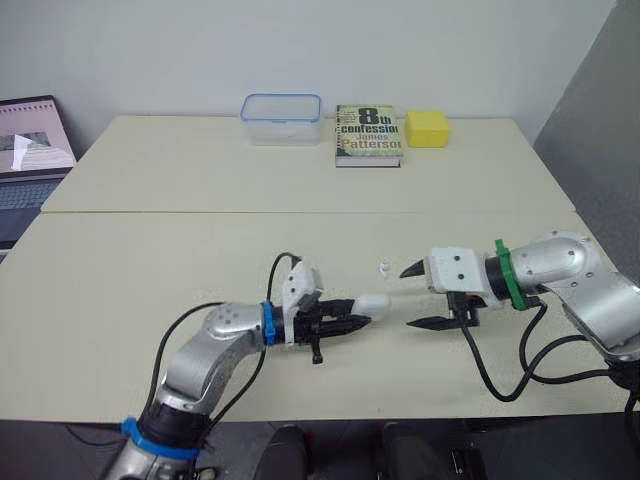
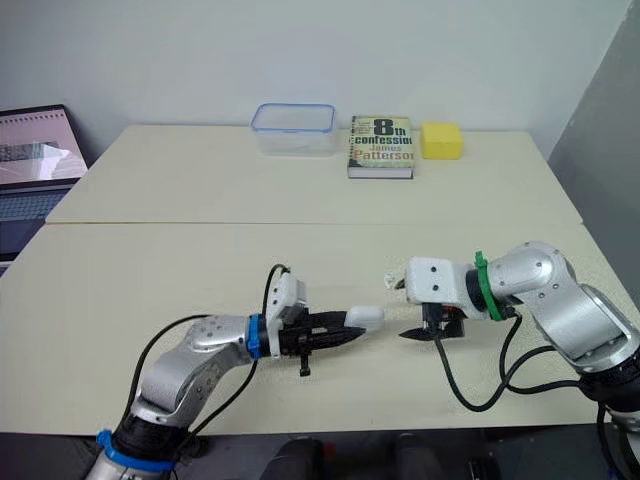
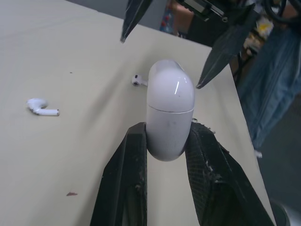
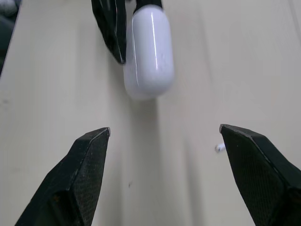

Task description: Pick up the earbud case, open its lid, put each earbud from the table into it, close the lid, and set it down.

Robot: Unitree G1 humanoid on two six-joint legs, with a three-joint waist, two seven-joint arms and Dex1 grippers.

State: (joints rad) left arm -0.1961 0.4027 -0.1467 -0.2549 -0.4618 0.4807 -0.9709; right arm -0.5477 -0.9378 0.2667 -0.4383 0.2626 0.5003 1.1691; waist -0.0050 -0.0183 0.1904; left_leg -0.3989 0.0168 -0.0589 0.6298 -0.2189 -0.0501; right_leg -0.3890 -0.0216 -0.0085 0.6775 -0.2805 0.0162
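"One glossy white, pill-shaped earbud case point(image 1: 372, 303): where is it?"

"Lower middle of the head camera's frame. The left gripper point(image 1: 352, 319) has its two black fingers clamped on the sides of the lower half. The rounded lid end sticks out past the fingertips. The lid is closed, and its seam shows as a thin line around the body in the left wrist view."

"Both earbuds out?"

"Yes, both small and white, lying loose on the cream tabletop point(image 1: 150, 270). The first earbud point(image 3: 138, 81) lies just past the case's lid end. In the head frame it is slightly above the case, close to the upper fingertip of the other arm. The second earbud point(image 3: 41, 107) lies on its side, well apart from the first."

"And the right arm?"

"The right gripper point(image 1: 407, 298) comes in from the right of the frame and points straight at the case. Its two black fingers are spread wide with nothing between them, and their tips are near the lid end but not touching it."

"Anything further back?"

"Three things along the far table edge at upper centre: a clear plastic box point(image 1: 281, 118) with a blue rim, then a paperback book point(image 1: 368, 135) lying flat, then a yellow block point(image 1: 427, 128). An open laptop point(image 1: 28, 150) shows at the frame's left edge."
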